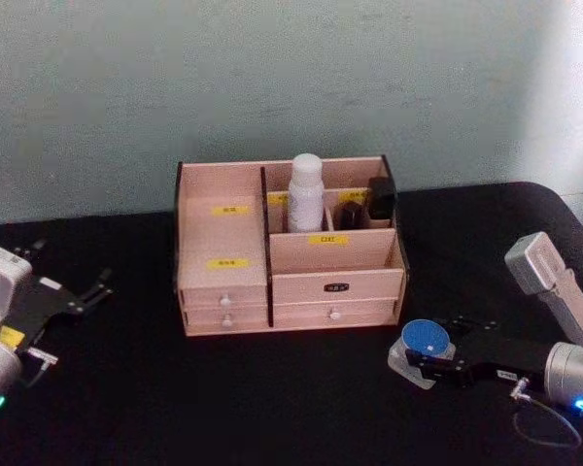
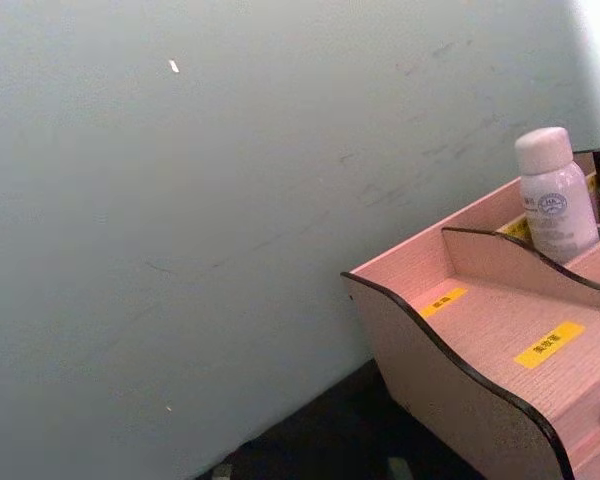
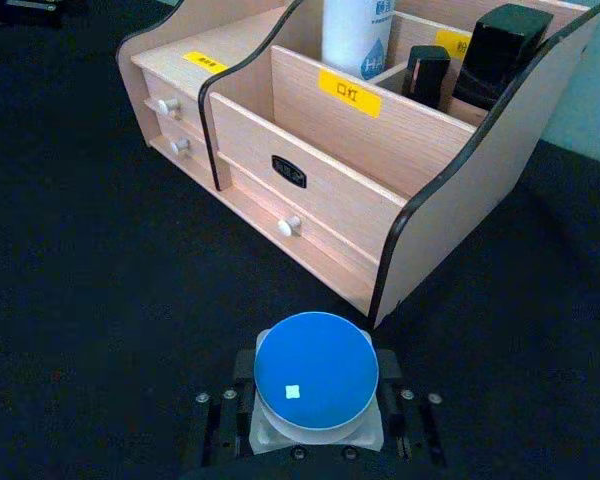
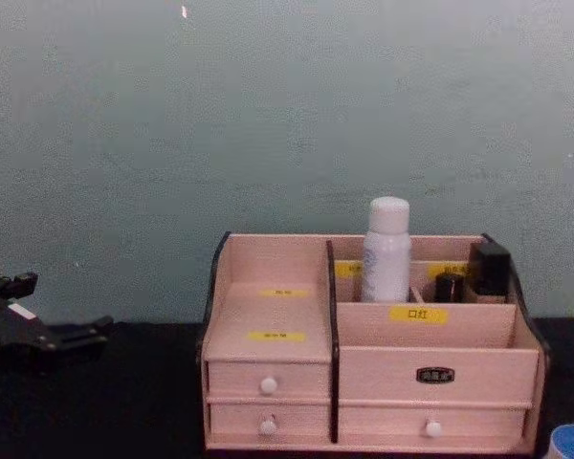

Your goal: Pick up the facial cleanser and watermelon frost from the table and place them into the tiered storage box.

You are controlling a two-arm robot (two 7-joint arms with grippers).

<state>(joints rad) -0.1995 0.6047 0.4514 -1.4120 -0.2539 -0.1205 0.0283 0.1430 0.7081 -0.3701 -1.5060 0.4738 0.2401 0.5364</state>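
Pale grey-green wall (image 1: 272,78) behind black table (image 1: 223,398); brighter patch at wall's right edge.

Head view: high mounting, aimed forward and down. The tiered storage box (image 1: 222,286) is at frame centre, with the table (image 1: 175,388) below it.

Chest view: lower and level, facing the box front at lower centre.

Left wrist view: close to the box's end, angled up at the wall (image 2: 180,250).

Right wrist view: close, looking down over the watermelon frost (image 3: 315,370) at bottom centre.

All four views share the box and the facial cleanser (image 1: 305,199).
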